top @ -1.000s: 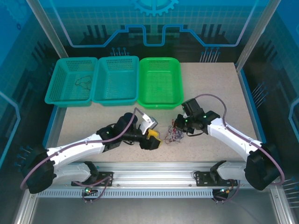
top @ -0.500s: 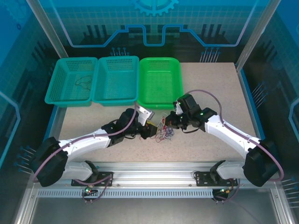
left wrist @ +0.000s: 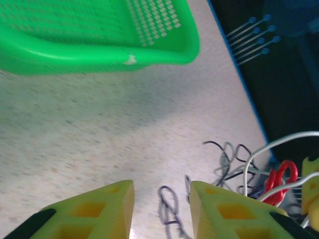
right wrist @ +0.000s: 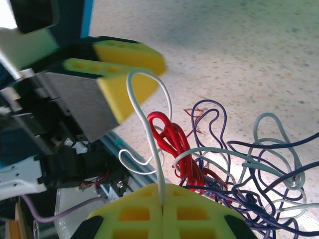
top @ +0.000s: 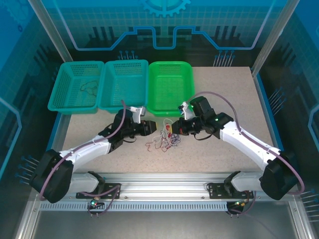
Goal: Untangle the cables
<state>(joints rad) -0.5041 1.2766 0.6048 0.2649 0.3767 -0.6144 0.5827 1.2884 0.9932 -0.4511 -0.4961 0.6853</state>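
The right gripper (right wrist: 163, 198) has its two yellow fingers pressed together, and one thin cream-white wire (right wrist: 149, 127) is pinched in the seam between them. From there the wire rises in a tall loop toward the left gripper (right wrist: 117, 69), which faces it from just beside. In the left wrist view, the left gripper (left wrist: 162, 199) stands with its fingers apart and grips nothing. A dark loop of wire lies on the table in the gap between them. The tangle of very thin black, purple-grey, white and red cables (top: 163, 141) is between the two grippers in the top view. Its lower part is spread on the speckled beige table (top: 224, 99), in front of the bright green plastic basket (top: 172, 89), and its upper part goes up to the right gripper (top: 176, 128). A red wire (right wrist: 172, 142), folded in a tight bunch, sits near the pinched white one, with the dark loops beyond it. I judge that the coming move depends on this line. The white wire runs roughly from the right fingers toward the left gripper (top: 158, 127), so the right arm would draw it away to its own side. The left gripper, the nearer one to the loose part of the tangle, could close on it to hold it back.
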